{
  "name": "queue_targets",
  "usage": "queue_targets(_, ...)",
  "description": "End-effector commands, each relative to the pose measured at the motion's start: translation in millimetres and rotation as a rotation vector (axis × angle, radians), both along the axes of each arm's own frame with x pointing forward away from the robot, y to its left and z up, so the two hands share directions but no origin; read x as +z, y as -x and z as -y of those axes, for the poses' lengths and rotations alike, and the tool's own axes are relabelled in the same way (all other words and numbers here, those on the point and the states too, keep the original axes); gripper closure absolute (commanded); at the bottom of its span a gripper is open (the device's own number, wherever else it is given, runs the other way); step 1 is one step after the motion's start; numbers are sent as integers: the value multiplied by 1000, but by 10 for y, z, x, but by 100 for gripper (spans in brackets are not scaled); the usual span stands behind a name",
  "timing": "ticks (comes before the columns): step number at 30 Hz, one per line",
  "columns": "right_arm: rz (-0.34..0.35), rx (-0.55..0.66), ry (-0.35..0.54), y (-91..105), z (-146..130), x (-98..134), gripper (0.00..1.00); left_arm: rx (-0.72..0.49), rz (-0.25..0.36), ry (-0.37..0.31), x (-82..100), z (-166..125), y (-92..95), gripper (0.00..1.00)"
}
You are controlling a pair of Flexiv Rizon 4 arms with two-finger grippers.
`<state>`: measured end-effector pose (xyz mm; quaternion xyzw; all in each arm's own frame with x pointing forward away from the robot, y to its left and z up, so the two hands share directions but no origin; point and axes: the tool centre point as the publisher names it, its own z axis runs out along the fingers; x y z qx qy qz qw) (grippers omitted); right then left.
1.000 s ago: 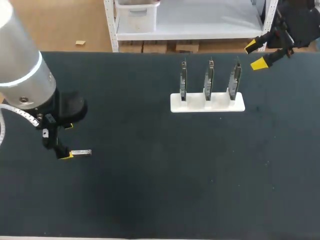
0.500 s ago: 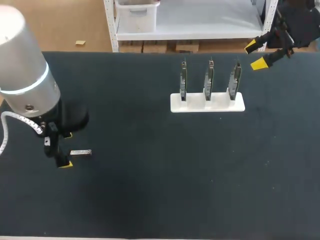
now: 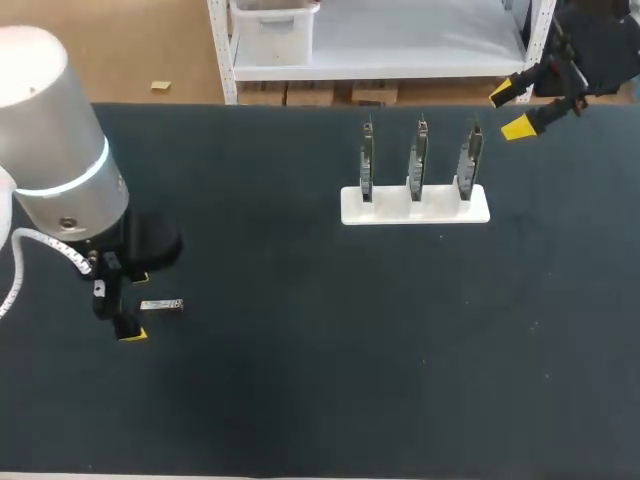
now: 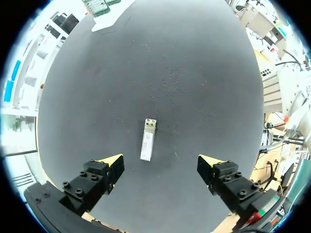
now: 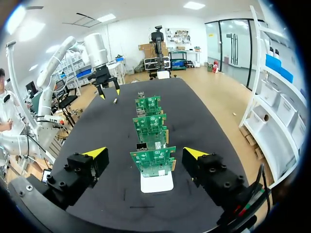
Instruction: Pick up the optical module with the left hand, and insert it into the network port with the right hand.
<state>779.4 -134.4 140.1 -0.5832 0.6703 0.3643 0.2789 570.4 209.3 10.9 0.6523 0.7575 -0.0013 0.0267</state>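
Optical module [image 3: 161, 305] is seen lying flat on the dark table [image 3: 320, 400] at about 8 o'clock of the tabletop in the head view, long axis running 3 to 9 o'clock, nothing touching it. Left gripper [image 3: 134, 305] is held just at its 9 o'clock side, fingers spread wide, nothing gripped. In the left wrist view the optical module [image 4: 147, 140] is seen just ahead of the left gripper [image 4: 160, 162], within the gap line of the two yellow tips, clear of both. A white base [image 3: 415, 205] with three upright circuit boards [image 3: 419, 160] is placed at about 1 o'clock of the table, well apart from the module, with bare mat between them. Right gripper [image 3: 512, 110] is held near the base's 1 o'clock corner, fingers wide apart and empty. In the right wrist view the circuit boards [image 5: 153, 162] are lined up one behind another ahead of the right gripper [image 5: 145, 154], untouched by the fingers
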Motion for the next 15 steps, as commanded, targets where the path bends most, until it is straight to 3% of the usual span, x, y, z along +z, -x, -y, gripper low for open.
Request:
queue_targets(1,4,-4,1,23,-3,4,0,-4,-6,5,-85,26,-66,0)
queue_targets(15,4,-4,1,23,-3,4,0,-22,-31,11,-197,41,-103,0)
